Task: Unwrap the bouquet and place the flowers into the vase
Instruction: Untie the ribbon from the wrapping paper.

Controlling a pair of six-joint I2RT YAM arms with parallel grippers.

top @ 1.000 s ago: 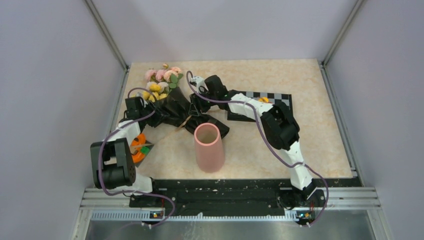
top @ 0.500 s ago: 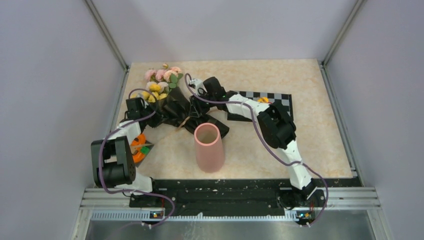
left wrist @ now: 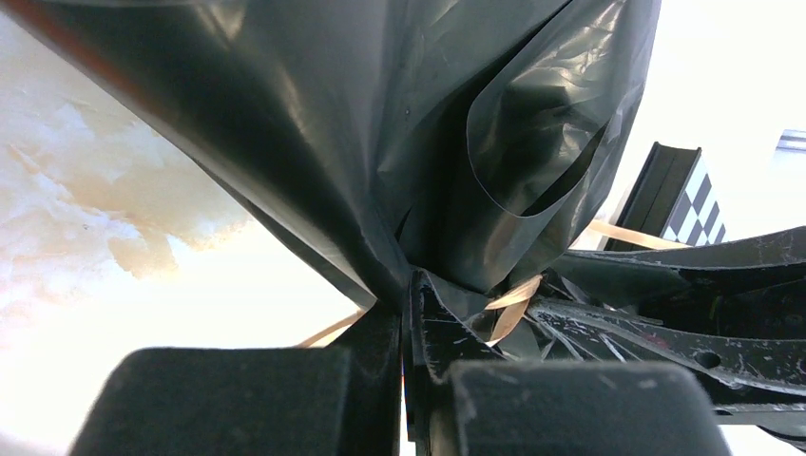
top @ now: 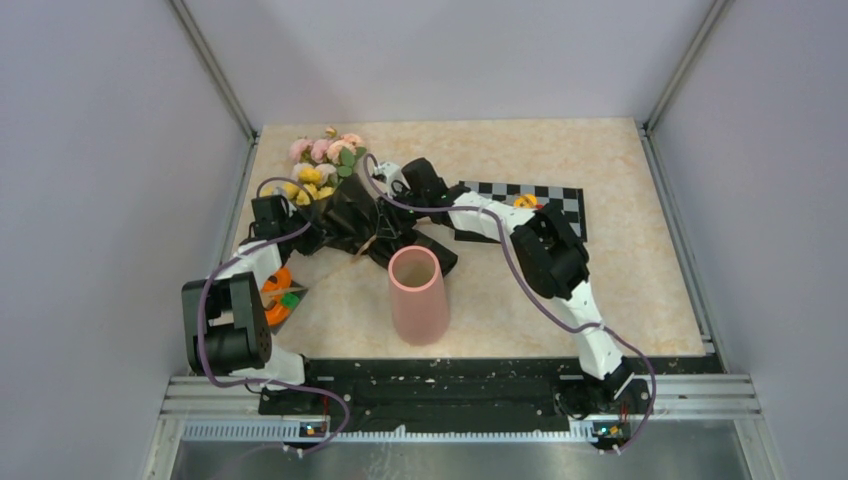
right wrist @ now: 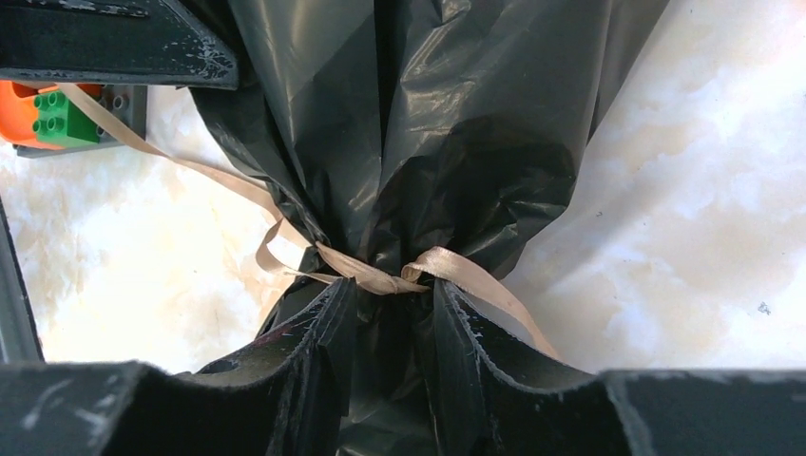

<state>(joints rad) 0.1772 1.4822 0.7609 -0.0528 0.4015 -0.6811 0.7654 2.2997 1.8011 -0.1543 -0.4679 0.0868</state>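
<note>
The bouquet point(top: 350, 215) lies on its side at the back left of the table, its pink, peach and yellow flowers point(top: 322, 160) pointing away from me. Black wrapping paper point(right wrist: 437, 114) is gathered at a neck tied with tan ribbon point(right wrist: 380, 280). My right gripper point(right wrist: 392, 299) sits around that neck just below the knot, and the paper fills the gap between its jaws. From the left, my left gripper point(left wrist: 407, 313) is shut on a fold of the wrapping paper point(left wrist: 380, 123). The pink vase point(top: 417, 295) stands upright in front of the bouquet with nothing in it.
A black-and-white checkered mat point(top: 540, 195) lies at the back right, under the right arm. An orange holder with a small green block sits by the left arm. Grey walls close in the table on three sides.
The left gripper has shut on the wrapping paper. The right gripper has narrowed around the tied neck.
</note>
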